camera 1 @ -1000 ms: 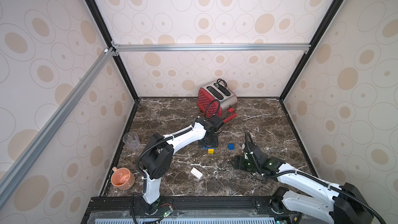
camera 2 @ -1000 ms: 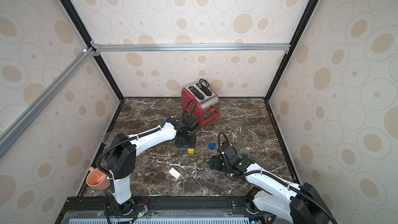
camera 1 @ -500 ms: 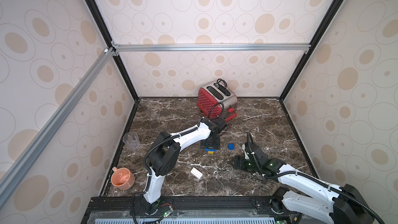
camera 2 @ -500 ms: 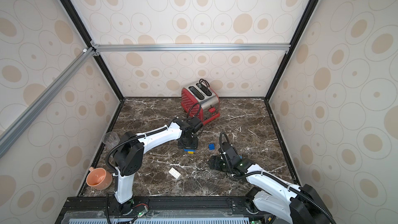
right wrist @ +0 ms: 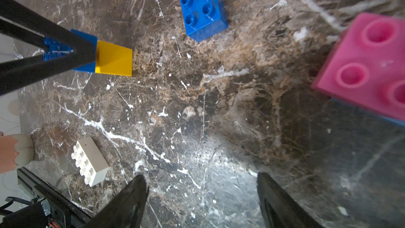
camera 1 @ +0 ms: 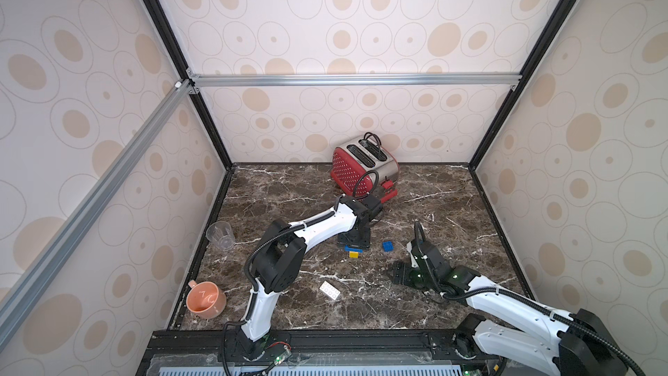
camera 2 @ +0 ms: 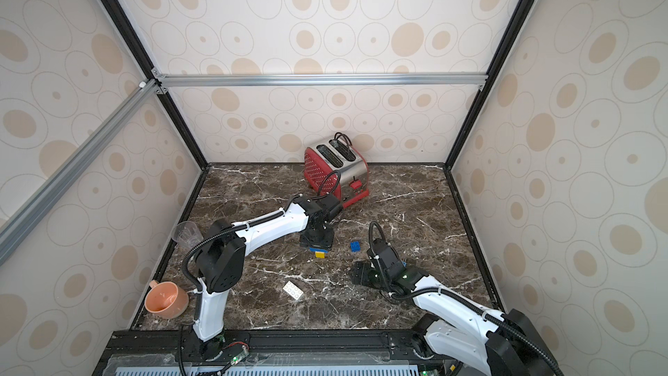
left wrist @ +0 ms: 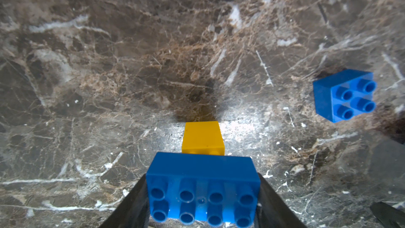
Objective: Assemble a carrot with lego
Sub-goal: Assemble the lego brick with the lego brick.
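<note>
Near the middle of the worktop (camera 1: 289,193), the left gripper (camera 1: 354,242) comes straight down and pinches the long blue brick (left wrist: 201,185) by its short ends. The brick is held level, studs facing up the arm. The yellow brick (left wrist: 202,138) butts against its underside, apparently so the worktop braces the pair while they are pushed together. I take this as the carrot's tip being started; the rest is loose.

The right gripper (right wrist: 201,178) hovers low toward the front right corner, jaws spread and empty, probably waiting for the next piece. The small blue brick (camera 1: 388,246) sits between the two grippers. The white brick (camera 1: 329,290) lies nearer the front edge.

In both top views the left gripper hides most of the held brick, so only a blue sliver and the yellow show. The left wrist view shows the grip and yellow's studs meeting blue. Only the right wrist view shows the pink brick (right wrist: 368,62), with a blue edge beneath it, just beside that gripper; the arm hides it from above. The toaster (camera 1: 361,164) at the back edge appears only from above.
</note>
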Controlling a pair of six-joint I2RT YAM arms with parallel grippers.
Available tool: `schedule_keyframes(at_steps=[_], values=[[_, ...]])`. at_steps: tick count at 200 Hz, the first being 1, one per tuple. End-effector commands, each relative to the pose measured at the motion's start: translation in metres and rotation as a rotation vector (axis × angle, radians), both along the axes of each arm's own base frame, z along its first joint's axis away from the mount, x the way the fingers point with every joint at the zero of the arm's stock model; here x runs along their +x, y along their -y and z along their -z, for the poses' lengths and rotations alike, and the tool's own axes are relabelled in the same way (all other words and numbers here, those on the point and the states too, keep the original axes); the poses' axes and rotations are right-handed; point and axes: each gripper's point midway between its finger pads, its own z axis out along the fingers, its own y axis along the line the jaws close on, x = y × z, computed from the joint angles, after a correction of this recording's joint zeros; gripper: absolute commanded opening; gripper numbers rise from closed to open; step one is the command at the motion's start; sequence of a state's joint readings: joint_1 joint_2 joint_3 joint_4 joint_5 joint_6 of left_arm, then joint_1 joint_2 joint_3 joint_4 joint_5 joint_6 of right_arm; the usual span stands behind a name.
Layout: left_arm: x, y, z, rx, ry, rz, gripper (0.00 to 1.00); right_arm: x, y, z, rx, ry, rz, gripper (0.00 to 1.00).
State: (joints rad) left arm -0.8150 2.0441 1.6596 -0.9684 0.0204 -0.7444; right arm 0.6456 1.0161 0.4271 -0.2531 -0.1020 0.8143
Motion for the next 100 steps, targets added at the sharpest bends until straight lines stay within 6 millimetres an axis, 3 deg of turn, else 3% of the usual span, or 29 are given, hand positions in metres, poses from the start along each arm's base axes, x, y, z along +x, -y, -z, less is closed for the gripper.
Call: schedule_keyframes(at_steps=[1, 100], values=[[-0.004, -0.003, 0.000, 0.041, -0.019, 0.017, 0.51, -0.002, 0.004, 0.004, -0.009, -0.012, 0.010, 0.82], [-0.015, -0.002, 0.013, 0.045, -0.066, 0.035, 0.48, -0.001, 0.005, 0.007, -0.010, -0.021, 0.018, 0.82]])
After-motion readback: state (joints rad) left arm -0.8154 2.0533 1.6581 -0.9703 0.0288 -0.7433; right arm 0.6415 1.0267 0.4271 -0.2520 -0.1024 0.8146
